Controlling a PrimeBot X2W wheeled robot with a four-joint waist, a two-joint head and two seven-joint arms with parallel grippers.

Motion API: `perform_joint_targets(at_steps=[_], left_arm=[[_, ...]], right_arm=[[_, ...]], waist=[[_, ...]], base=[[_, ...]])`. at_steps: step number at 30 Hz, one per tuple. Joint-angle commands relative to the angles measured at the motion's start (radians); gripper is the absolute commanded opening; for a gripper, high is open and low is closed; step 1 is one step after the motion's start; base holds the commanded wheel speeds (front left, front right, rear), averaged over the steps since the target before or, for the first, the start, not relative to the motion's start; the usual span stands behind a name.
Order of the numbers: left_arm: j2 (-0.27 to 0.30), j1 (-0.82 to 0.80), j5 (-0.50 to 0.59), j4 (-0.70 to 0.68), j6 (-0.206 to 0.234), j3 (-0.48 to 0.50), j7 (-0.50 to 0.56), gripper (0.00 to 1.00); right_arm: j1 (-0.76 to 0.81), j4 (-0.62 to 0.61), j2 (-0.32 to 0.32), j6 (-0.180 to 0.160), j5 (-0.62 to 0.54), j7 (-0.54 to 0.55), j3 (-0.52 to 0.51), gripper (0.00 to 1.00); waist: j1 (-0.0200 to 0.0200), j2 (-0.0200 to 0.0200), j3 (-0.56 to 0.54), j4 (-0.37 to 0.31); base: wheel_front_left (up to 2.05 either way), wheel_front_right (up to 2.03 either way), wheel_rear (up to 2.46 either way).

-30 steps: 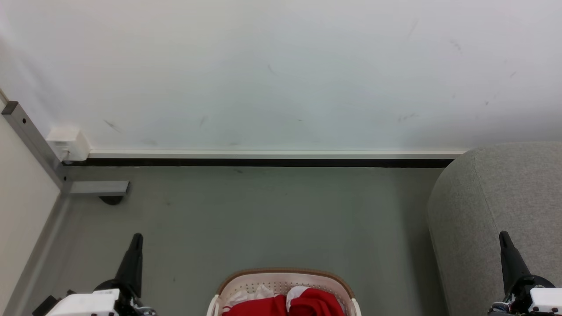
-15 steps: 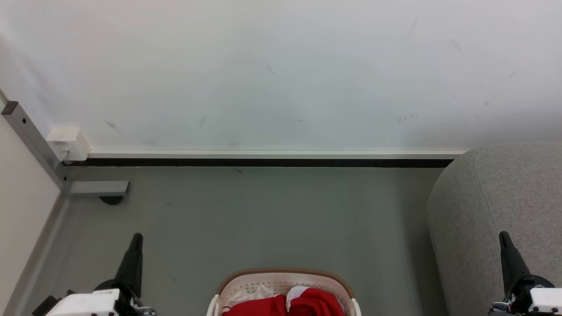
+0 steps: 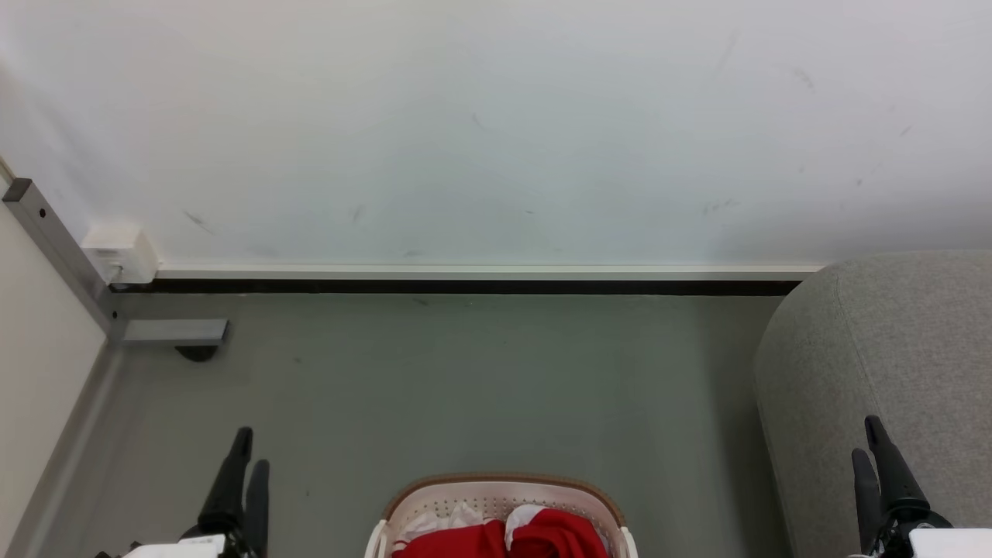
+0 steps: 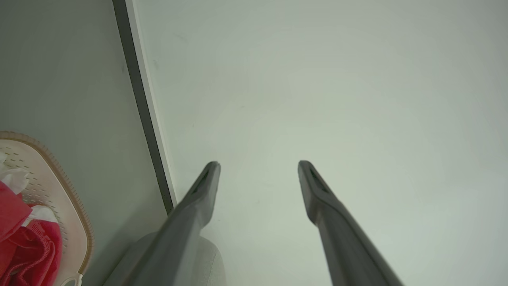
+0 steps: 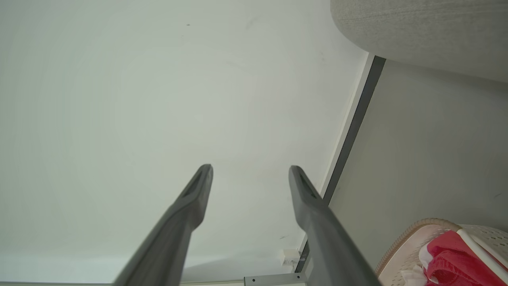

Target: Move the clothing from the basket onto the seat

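Observation:
The white perforated basket (image 3: 504, 496) with a brown rim stands on the floor at the bottom centre, with red clothing (image 3: 535, 536) bunched inside it. The basket (image 4: 59, 206) and clothing (image 4: 27, 242) sit at the left wrist view's lower left; the basket (image 5: 401, 250) and clothing (image 5: 456, 260) sit at the right wrist view's lower right. The grey seat (image 3: 891, 364) rises at the right. My left gripper (image 3: 252, 448) hangs open left of the basket, its fingers (image 4: 198, 198) apart and empty. My right gripper (image 3: 866, 435) is open in front of the seat, holding nothing.
A white wall with a dark baseboard (image 3: 465, 286) runs across ahead. A metal frame post and foot (image 3: 174, 332) with a white box (image 3: 120, 252) stand in the left corner. Grey floor (image 3: 465, 387) lies between the basket and the wall.
Both grippers have dropped slightly in the head view and opened, so that two separate fingers show on each where one dark finger showed before. Basket and clothing are unmoved.

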Motion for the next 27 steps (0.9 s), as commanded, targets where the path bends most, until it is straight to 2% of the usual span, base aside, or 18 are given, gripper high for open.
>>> perform_joint_targets(at_steps=[1,14,27], left_arm=[[0.005,-0.021,0.016,-0.027,0.000,-0.002,-0.016,1.00],[0.007,-0.025,0.158,-0.076,0.000,-0.008,-0.071,1.00],[0.009,-0.023,0.391,-0.125,0.029,-0.029,-0.122,1.00]], right_arm=[[-0.015,-0.032,-0.010,0.000,-0.015,-0.014,0.012,1.00],[-0.022,-0.078,-0.027,0.000,-0.112,-0.073,0.067,1.00],[-0.022,-0.109,-0.036,0.000,-0.320,-0.125,0.109,1.00]], waist=[[0.0000,0.0000,0.000,0.000],[0.0000,0.0000,0.002,-0.002],[0.0000,0.0000,0.002,-0.004]], base=[[0.00,0.00,0.00],[0.00,0.00,0.00],[0.00,0.00,0.00]])
